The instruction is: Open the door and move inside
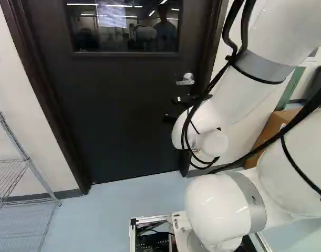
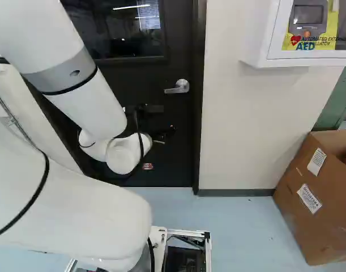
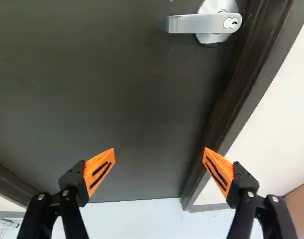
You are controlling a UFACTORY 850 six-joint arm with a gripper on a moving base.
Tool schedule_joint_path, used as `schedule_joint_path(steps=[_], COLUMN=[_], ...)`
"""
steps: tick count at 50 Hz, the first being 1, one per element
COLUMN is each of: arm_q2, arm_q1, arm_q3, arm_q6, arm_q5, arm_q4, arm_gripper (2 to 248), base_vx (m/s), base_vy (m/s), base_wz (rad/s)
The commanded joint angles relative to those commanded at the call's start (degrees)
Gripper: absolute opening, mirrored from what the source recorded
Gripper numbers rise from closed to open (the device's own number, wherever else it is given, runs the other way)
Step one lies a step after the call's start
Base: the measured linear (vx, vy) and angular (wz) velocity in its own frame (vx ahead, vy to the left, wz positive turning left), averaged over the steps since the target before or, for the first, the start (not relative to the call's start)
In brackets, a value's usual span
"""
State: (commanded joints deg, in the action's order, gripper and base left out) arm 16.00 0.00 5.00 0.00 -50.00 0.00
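Note:
The gripper (image 1: 172,109) is in front of the dark door (image 1: 118,110), below the silver lever handle (image 1: 186,80) in the left base view. The door stands closed in its frame, with a window in its upper part. In the right base view the lever (image 2: 178,86) points left, level, from its round plate. In the wrist view the gripper (image 3: 158,152) is open, orange pads wide apart with nothing between them; the handle (image 3: 204,23) lies ahead of it, clear of both fingers.
A wire shelf (image 1: 16,163) stands left of the door in the left base view. At the right of the right base view, a cardboard box (image 2: 317,195) sits on the floor beneath a white wall cabinet (image 2: 263,48). The dark door frame (image 3: 231,92) borders a pale wall.

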Motion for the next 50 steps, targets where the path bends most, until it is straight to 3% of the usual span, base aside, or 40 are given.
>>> schedule_joint_path(steps=[22, 50], arm_q2=[0.0, -0.23], arm_q1=[0.0, 0.0], arm_q3=[0.0, 0.2], arm_q6=[0.0, 0.0], arm_q5=[0.0, 0.0], arm_q4=[0.0, 0.0], arm_gripper=[247, 247], base_vx=[-0.004, -0.001], base_vy=[0.15, 0.005], base_wz=[-0.032, 0.0])
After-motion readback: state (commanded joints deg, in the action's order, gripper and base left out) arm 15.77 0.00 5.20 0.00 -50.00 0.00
